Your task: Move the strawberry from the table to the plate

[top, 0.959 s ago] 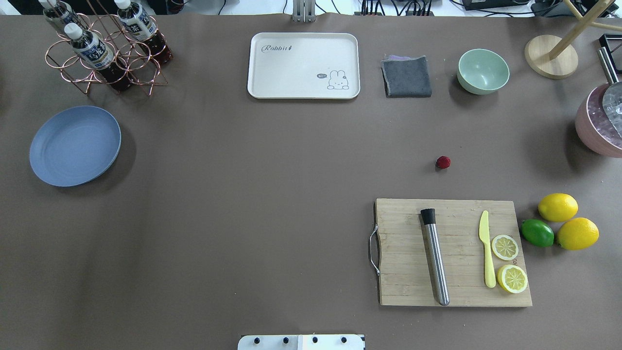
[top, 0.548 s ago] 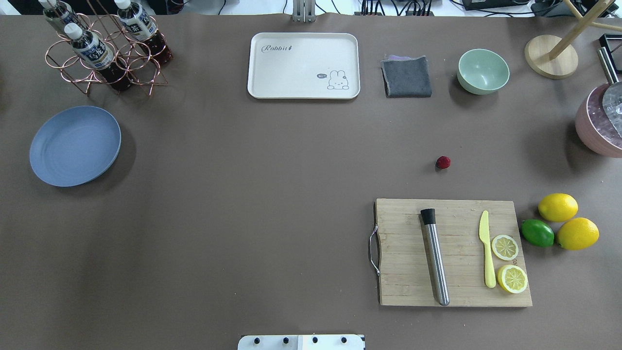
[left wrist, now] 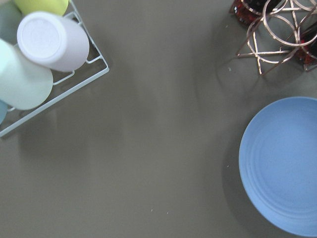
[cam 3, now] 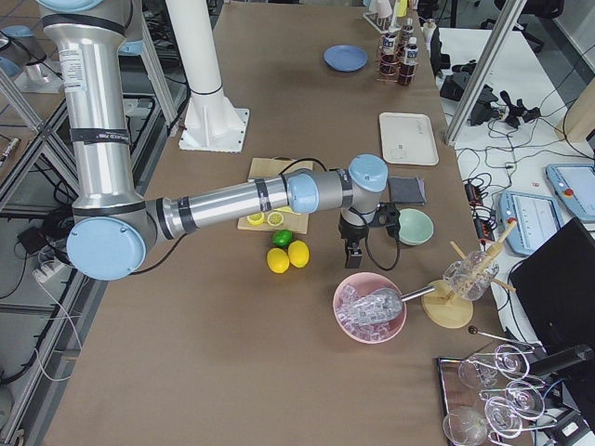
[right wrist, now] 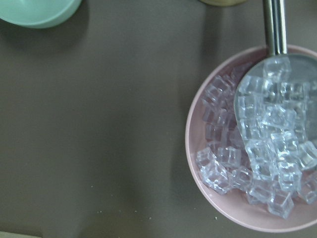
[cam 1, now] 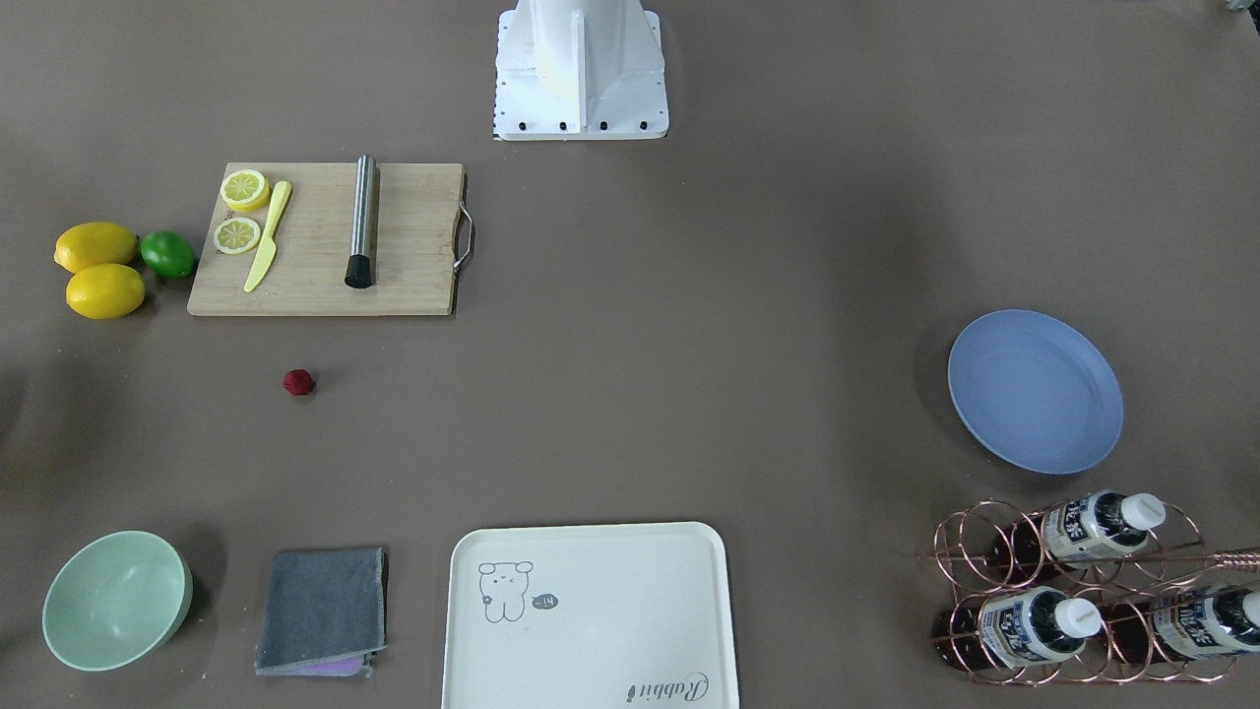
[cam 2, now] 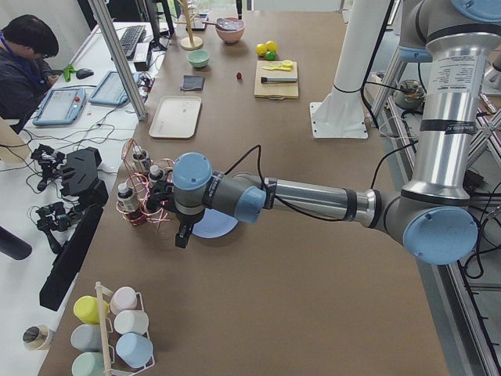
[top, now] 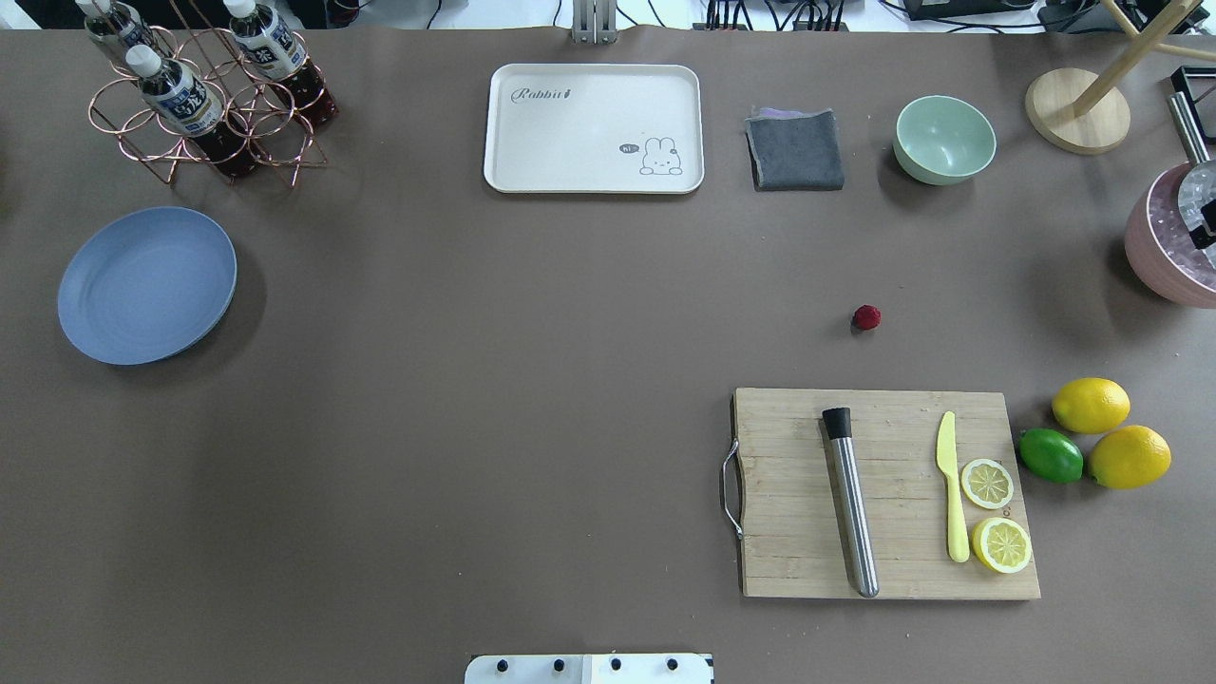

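The strawberry (top: 865,317) (cam 1: 298,382) (cam 2: 239,76) is a tiny dark red berry lying on the bare table (top: 532,380), just beyond the cutting board. The blue plate (top: 147,285) (cam 1: 1034,390) (left wrist: 285,163) (cam 3: 345,58) sits at the table's far left and holds nothing. In the exterior left view my left gripper (cam 2: 182,235) hangs beside the plate (cam 2: 218,227); I cannot tell whether it is open or shut. My right gripper (cam 3: 353,255) hangs near the pink ice bowl, far from the strawberry, with only a dark sliver (top: 1206,223) in the overhead view. Its state is unclear.
A wooden cutting board (top: 788,532) carries a steel muddler, a yellow knife and lemon slices. Lemons and a lime (top: 1050,455) lie right of it. A pink bowl of ice (right wrist: 247,144), green bowl (top: 944,139), grey cloth (top: 796,150), cream tray (top: 594,128) and bottle rack (top: 204,95) line the back.
A dark part of my right gripper has come into the overhead view's right edge, over the pink ice bowl. The strawberry and plate have not moved.
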`<state>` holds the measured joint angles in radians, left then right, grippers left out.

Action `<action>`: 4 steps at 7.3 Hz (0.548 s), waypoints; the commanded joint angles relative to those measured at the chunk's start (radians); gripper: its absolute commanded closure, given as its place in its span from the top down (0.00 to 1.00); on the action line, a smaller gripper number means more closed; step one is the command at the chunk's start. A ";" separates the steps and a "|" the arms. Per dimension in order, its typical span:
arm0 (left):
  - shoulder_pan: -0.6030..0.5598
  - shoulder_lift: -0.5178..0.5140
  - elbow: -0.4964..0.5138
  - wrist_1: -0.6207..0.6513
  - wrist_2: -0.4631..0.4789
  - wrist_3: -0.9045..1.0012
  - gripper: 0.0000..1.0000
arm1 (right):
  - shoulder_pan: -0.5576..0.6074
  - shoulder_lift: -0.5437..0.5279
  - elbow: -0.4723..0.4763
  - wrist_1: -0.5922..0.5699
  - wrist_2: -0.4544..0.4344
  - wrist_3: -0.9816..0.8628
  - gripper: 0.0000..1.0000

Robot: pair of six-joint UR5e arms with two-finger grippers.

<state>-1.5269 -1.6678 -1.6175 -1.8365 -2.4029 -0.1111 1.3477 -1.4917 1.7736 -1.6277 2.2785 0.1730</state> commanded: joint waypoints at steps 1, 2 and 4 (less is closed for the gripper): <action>0.053 -0.023 0.027 -0.041 0.004 -0.031 1.00 | -0.085 0.033 0.035 0.121 -0.087 0.010 1.00; 0.104 -0.033 0.068 -0.050 0.002 -0.051 1.00 | -0.119 0.056 0.052 0.121 -0.089 0.014 1.00; 0.200 -0.065 0.239 -0.290 0.007 -0.192 0.99 | -0.153 0.070 0.091 0.124 -0.079 0.013 1.00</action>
<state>-1.3830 -1.7128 -1.4858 -1.9797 -2.3989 -0.2160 1.2180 -1.4328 1.8383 -1.5070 2.1966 0.1853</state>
